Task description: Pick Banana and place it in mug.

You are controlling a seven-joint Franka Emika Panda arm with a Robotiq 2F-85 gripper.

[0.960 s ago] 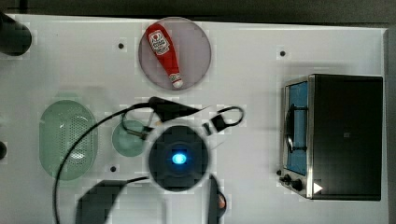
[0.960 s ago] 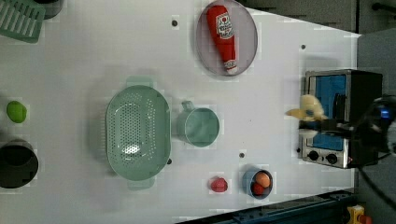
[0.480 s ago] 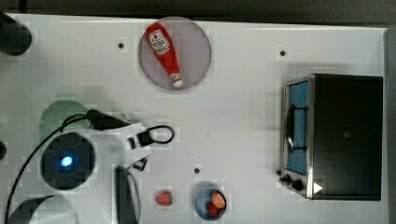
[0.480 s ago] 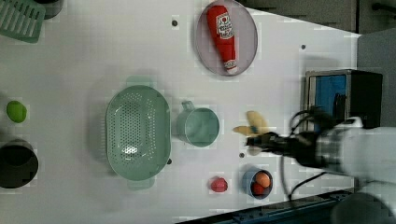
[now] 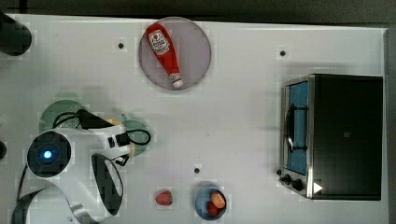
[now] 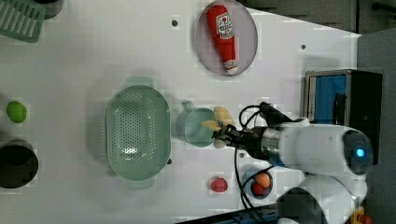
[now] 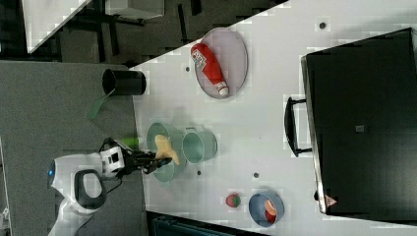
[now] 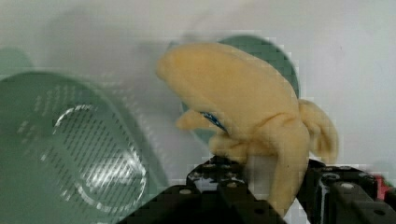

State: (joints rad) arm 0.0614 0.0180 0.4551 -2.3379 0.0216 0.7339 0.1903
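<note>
Now | hand (image 6: pixel 223 135) clamped on banana (image 6: pixel 219 122) | banana juts past fingertips, above mug (image 6: pixel 196 127) rim

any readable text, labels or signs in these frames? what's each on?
Nothing can be read as words.
Red ketchup bottle on the grey plate: white label, print too blurred.
Black toaster oven: small red-and-white warning triangle near a corner, a white arrow-like mark in the top view; no legible text.

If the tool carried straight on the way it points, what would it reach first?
Probably the mug: in the left view the tool, shut on the banana, points at its rim, with the basket beyond. Its height above the mug is unclear.
</note>
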